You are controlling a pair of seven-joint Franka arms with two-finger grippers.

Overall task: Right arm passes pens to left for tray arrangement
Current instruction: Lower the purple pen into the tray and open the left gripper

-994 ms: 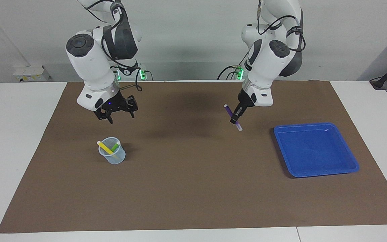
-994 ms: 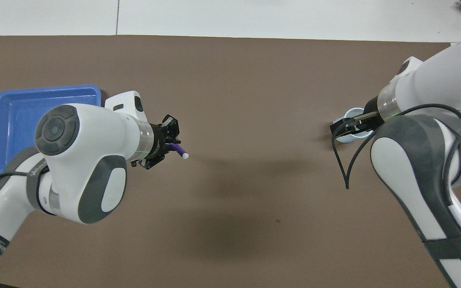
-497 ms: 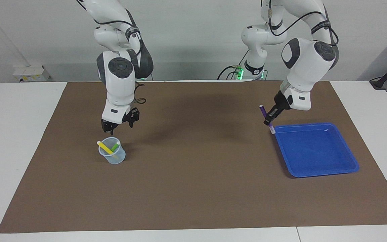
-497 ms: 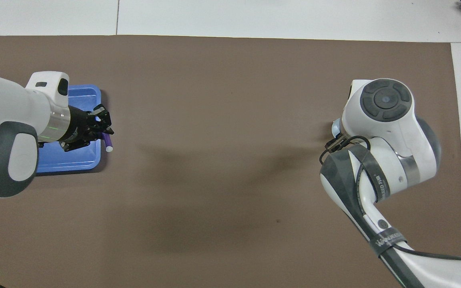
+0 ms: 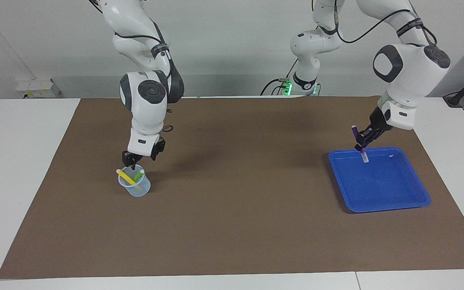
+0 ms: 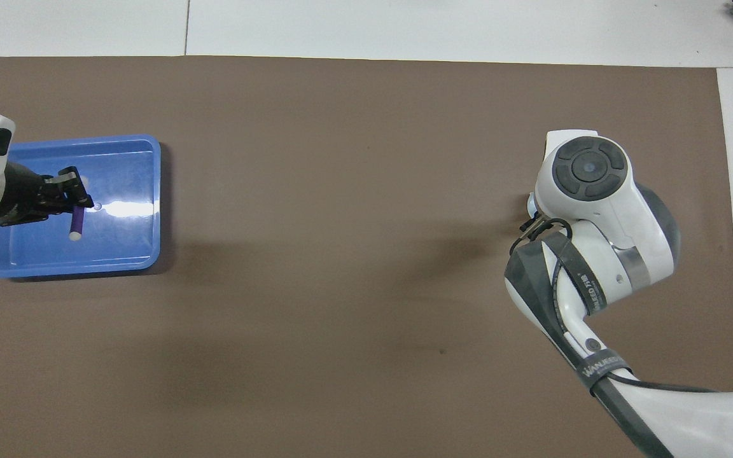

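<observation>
Left hand (image 5: 364, 139), clamped on the purple pen (image 5: 360, 143), has swung from mid-counter to over the blue tray (image 5: 409, 205), so placing comes next. Right hand (image 5: 129, 161) has dropped just above the cup (image 5: 135, 187) holding yellow and green pens; it is open.
</observation>
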